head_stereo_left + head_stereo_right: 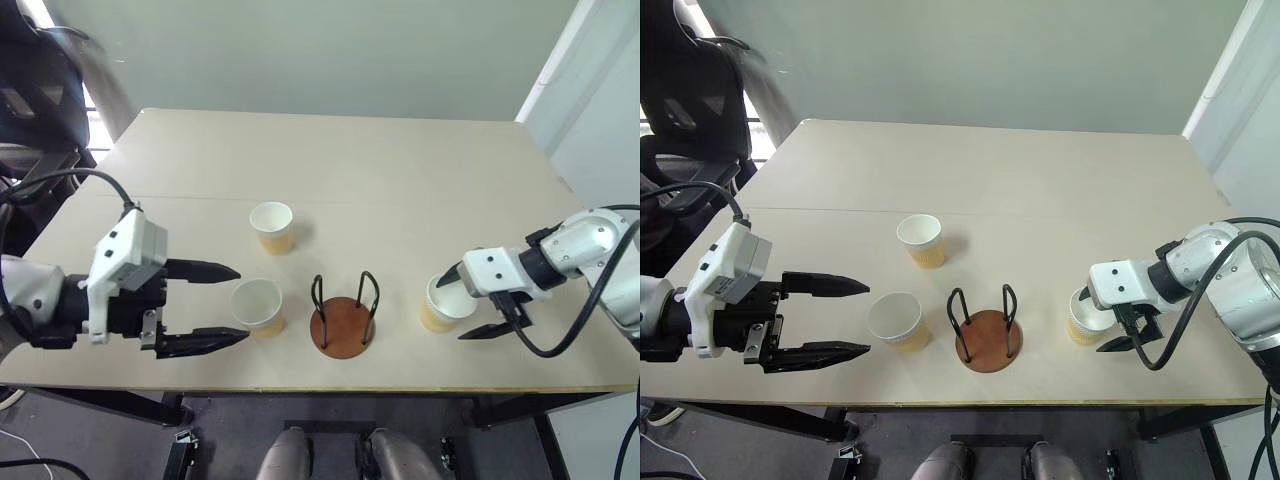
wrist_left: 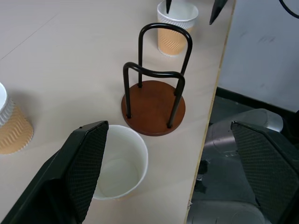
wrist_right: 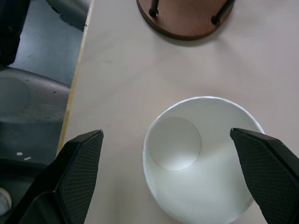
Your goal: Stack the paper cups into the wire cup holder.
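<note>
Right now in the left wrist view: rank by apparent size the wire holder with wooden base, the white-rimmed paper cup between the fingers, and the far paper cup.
1. Wire holder with brown wooden base
2. Near paper cup, looming because it is close
3. Far paper cup, same type, smaller through distance

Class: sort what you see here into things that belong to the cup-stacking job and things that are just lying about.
Job: three paper cups; wire cup holder; left hand; right hand, both open.
Lying about: black chair; table merely bears them.
</note>
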Robot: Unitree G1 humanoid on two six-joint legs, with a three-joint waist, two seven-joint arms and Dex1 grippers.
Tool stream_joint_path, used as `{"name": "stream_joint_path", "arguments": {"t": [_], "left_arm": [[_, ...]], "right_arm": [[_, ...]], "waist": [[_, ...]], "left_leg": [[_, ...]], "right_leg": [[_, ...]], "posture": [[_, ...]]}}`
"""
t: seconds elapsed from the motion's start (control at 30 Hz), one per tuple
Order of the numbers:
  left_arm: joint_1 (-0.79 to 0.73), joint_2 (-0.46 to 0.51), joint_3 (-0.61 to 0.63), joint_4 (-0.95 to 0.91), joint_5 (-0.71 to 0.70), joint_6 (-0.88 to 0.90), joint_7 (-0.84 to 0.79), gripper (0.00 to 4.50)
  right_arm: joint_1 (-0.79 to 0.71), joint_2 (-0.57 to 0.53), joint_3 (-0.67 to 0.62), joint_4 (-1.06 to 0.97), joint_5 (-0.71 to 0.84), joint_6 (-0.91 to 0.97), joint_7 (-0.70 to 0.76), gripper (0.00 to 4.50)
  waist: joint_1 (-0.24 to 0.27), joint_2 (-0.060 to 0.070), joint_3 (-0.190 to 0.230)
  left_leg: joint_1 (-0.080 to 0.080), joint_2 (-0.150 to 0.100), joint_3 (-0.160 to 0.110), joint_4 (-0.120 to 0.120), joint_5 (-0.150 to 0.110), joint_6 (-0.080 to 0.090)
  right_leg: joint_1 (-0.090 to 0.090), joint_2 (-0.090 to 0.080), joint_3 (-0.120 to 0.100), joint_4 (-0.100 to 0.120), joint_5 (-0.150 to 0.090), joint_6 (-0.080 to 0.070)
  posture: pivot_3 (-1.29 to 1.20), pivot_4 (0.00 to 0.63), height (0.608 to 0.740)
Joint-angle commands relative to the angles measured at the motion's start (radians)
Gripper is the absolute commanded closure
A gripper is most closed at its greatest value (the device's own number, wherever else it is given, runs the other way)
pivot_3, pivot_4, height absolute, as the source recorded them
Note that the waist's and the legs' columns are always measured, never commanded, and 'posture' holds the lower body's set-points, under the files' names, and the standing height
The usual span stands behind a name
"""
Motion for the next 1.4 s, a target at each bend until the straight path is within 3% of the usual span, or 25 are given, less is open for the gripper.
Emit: {"name": "stream_joint_path", "arguments": {"t": [0.03, 0.4, 0.6, 0.93, 1.13, 1.23, 1.4], "left_arm": [[0.012, 0.004, 0.048, -0.023, -0.002, -0.001, -0.002, 0.00], [0.022, 0.011, 0.062, -0.021, 0.002, -0.003, -0.001, 0.00], [0.029, 0.009, 0.073, -0.021, 0.005, -0.003, 0.001, 0.00], [0.081, 0.008, 0.124, 0.004, 0.048, -0.010, -0.021, 0.00], [0.084, -0.003, 0.103, -0.003, 0.055, -0.016, -0.012, 0.00], [0.085, -0.006, 0.104, -0.013, 0.049, -0.008, -0.008, 0.00], [0.102, -0.013, 0.122, -0.037, 0.040, 0.007, -0.001, 0.00]], "right_arm": [[-0.007, -0.002, -0.006, 0.003, -0.008, -0.026, 0.011, 0.57], [0.003, 0.018, 0.014, -0.002, -0.038, -0.030, 0.013, 4.47], [-0.055, 0.031, 0.016, 0.020, -0.034, -0.028, 0.043, 4.47], [-0.426, -0.006, 0.030, 0.076, 0.391, -0.050, 0.080, 4.47], [-0.565, 0.056, 0.114, 0.096, 0.515, -0.098, 0.080, 4.47], [-0.577, 0.095, 0.145, 0.085, 0.538, -0.104, 0.080, 4.47], [-0.561, 0.204, 0.172, 0.128, 0.429, -0.131, 0.080, 4.47]], "waist": [[0.000, 0.000, 0.000], [-0.001, 0.000, 0.000], [-0.001, 0.000, 0.000], [-0.004, 0.001, 0.001], [-0.005, 0.001, 0.000], [-0.007, 0.001, 0.000], [-0.008, 0.001, 0.000]], "left_leg": [[0.000, 0.000, 0.000, 0.000, 0.000, 0.000], [0.000, 0.000, 0.000, 0.001, 0.000, 0.000], [0.000, 0.000, 0.000, 0.001, 0.000, 0.000], [0.000, 0.000, 0.000, 0.000, 0.000, 0.000], [0.000, 0.000, -0.001, -0.001, -0.002, 0.000], [0.000, 0.000, -0.001, -0.001, -0.002, 0.000], [0.000, 0.001, -0.001, 0.000, -0.003, 0.000]], "right_leg": [[0.000, 0.000, 0.000, 0.000, 0.000, 0.000], [0.000, 0.000, 0.000, 0.000, 0.000, -0.001], [0.000, 0.000, 0.000, 0.000, 0.000, -0.001], [0.000, 0.000, 0.000, 0.000, -0.007, -0.011], [0.000, 0.000, 0.000, 0.000, -0.009, -0.012], [-0.001, 0.000, -0.001, 0.001, -0.009, -0.012], [-0.001, 0.000, -0.001, 0.001, -0.008, -0.014]], "posture": [[0.00, 0.150, 0.740], [0.00, 0.150, 0.740], [0.00, 0.150, 0.740], [0.00, 0.150, 0.740], [0.00, 0.150, 0.740], [0.00, 0.150, 0.740], [0.00, 0.150, 0.740]]}}
